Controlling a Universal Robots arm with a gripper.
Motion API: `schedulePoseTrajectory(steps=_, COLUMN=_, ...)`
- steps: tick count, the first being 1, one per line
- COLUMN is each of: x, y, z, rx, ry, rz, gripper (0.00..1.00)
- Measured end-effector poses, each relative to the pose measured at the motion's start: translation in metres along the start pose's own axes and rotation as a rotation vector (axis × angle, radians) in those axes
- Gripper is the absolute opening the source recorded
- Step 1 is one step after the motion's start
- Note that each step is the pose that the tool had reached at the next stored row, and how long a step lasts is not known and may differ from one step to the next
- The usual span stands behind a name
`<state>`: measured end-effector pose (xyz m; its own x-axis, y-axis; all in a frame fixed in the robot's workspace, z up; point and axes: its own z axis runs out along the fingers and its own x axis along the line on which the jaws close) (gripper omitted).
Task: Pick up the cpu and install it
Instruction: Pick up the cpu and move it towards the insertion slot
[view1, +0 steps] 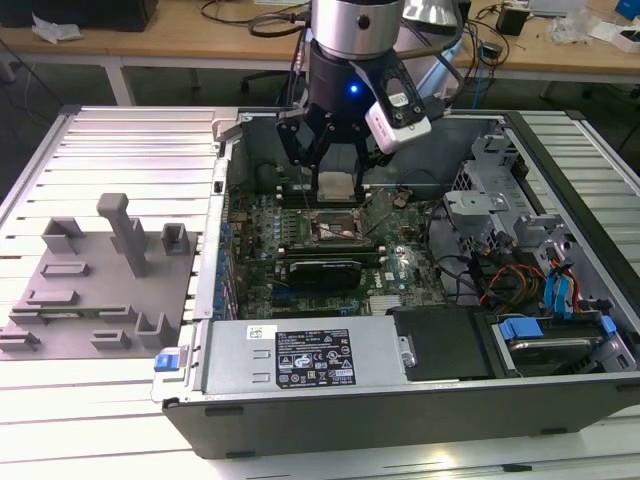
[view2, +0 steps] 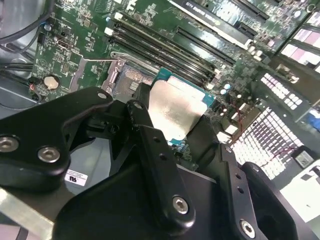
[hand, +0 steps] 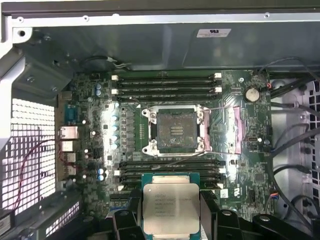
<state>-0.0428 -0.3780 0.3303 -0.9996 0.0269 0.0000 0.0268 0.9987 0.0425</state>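
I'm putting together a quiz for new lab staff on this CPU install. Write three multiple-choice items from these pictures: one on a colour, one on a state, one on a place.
1. What colour is the fixture block at the exterior view's left?
A. red
B. grey
C. yellow

2. The socket is:
A. covered by a cooler
B. holding a chip
C. open and empty

3. Where is the cpu?
A. between the jaws of the gripper, above the motherboard
B. seated in the socket
C. on the fixture block

Answers: 1 B, it is plain grey in the exterior view. 2 C, its bare contact field shows in the first wrist view. 3 A, the jaws clamp its edges in both wrist views.
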Motion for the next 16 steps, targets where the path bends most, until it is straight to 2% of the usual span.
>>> schedulePoseTrajectory(steps=8, x=-0.0042, y=0.0067, z=0.0172, rx=0.0003, ry=0.0068, rz=0.0, gripper=0.55)
schedulePoseTrajectory(steps=12, x=-0.005, y=0.0077, z=0.0213, rx=0.0002, ry=0.0082, rz=0.0, gripper=0.55)
schedulePoseTrajectory(steps=16, x=-0.0067, y=0.0092, z=0.0285, rx=0.0004, ry=0.0114, rz=0.0, gripper=0.55)
